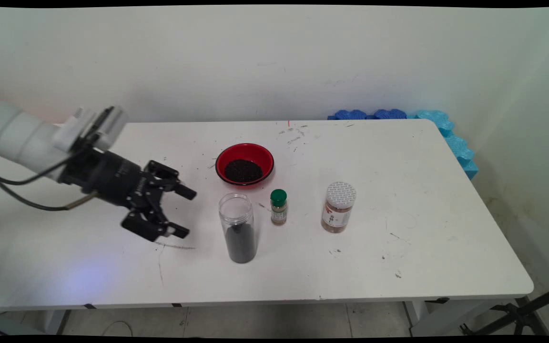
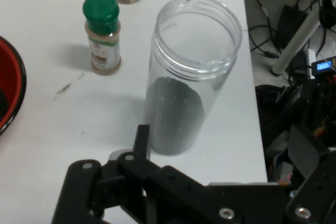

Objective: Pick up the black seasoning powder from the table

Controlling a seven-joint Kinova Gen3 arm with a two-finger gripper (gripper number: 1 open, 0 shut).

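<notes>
I am leaning in from the left over the desk (image 1: pixel 398 247), the biggest thing here: one white top carrying everything else. Behind its far right corner, blue foam (image 1: pixel 439 121) is lying against the wall, apparently just stored there.

My pincer (image 1: pixel 185 212) is hanging a little above the desk, turned sideways with its two fingers spread wide and nothing between them. It is pointing at the jar (image 1: pixel 238 228), which is the nearest thing to me, just to my right and not touching me. I am guessing the sideways pose suits a tall upright thing, since the fingers would be closing on its wall rather than its rim.

The jar is one clear cylinder, standing upright with no lid, holding dark grains in its lower half. In the hand view the jar (image 2: pixel 186 77) is filling the middle, its open mouth facing me.

Behind it, one red bowl (image 1: pixel 245 163) is sitting with a heap of similar dark grains inside, near the jar but apart from it.

To the right, one bottle (image 1: pixel 338 207) with a white cap and brownish contents is standing well clear of the others. Between it and the jar, one shaker (image 1: pixel 278 207) with a green cap is standing upright, the smallest of the lot. These three containers are forming a loose row along the desk's middle, with the bowl behind.
</notes>
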